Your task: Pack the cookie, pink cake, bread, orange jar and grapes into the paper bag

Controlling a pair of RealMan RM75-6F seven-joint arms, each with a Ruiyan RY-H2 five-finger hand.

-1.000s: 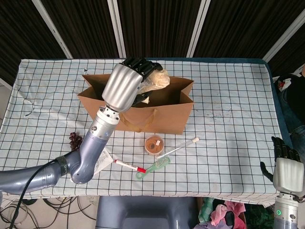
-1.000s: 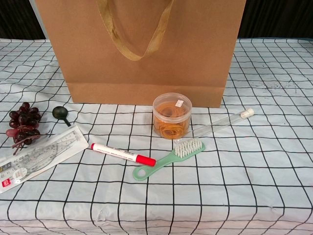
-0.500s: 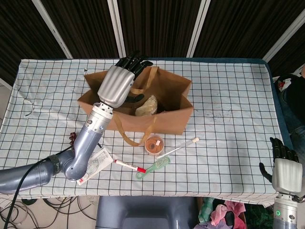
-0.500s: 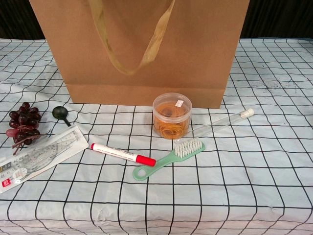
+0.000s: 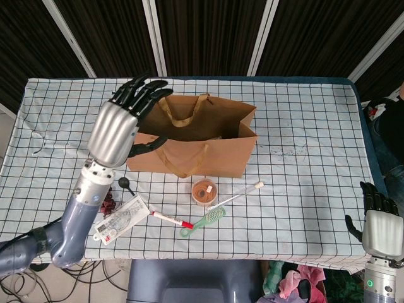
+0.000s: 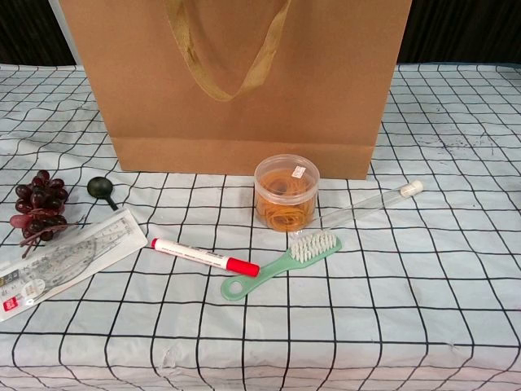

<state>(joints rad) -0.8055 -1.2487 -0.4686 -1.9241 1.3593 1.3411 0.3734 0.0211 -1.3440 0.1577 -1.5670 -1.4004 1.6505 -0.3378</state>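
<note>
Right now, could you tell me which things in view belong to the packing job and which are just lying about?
Belong to the job:
paper bag
orange jar
grapes

Just lying about:
red marker
green brush
clear tube
packaged ruler set
small black scoop

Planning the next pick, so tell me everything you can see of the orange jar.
The orange jar is a short, round, clear plastic tub with a translucent lid bearing a small white sticker, its contents orange. It stands upright on the checked cloth just in front of the paper bag, untouched by either hand. The clear tube lies at its right, the green brush just before it.
</note>
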